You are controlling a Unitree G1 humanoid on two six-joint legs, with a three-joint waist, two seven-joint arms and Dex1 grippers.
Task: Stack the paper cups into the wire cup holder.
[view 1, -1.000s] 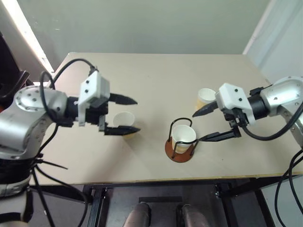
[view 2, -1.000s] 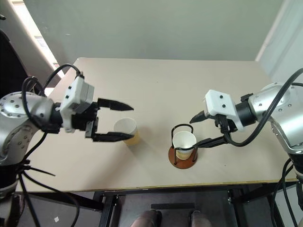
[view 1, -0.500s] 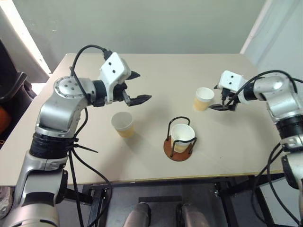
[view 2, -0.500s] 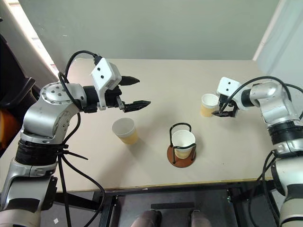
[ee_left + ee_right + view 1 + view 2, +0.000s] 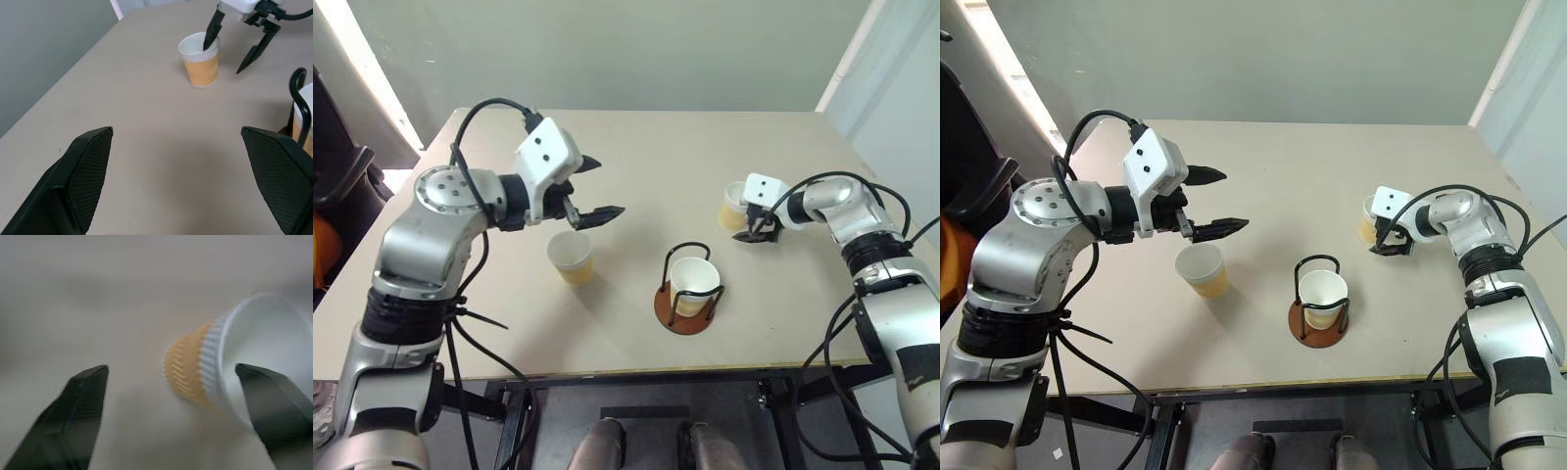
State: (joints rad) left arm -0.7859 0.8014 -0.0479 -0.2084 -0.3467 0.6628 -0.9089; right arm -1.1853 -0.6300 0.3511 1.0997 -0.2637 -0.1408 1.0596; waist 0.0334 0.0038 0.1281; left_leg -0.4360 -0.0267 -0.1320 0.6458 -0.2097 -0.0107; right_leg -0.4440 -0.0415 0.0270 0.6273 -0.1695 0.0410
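Note:
Three paper cups are on the table. One (image 5: 571,258) stands alone at left. One (image 5: 693,278) sits inside the wire cup holder (image 5: 682,313) in the middle. The third (image 5: 732,207) stands at right. My right gripper (image 5: 745,221) is open at that third cup. In the left wrist view, one of its fingers (image 5: 211,33) dips inside the rim of the cup (image 5: 199,61) and the other hangs outside, apart from the cup wall. My left gripper (image 5: 608,186) is open and holds nothing, above the table just behind the left cup.
The tan table's front edge (image 5: 636,372) runs close below the holder. Bare tabletop lies behind the cups toward the grey wall. Cables hang from both arms.
My right gripper swung out from beside the holder to the right-hand cup and now straddles its rim, jaws slightly wider. The left gripper edged forward and turned a little, still open.

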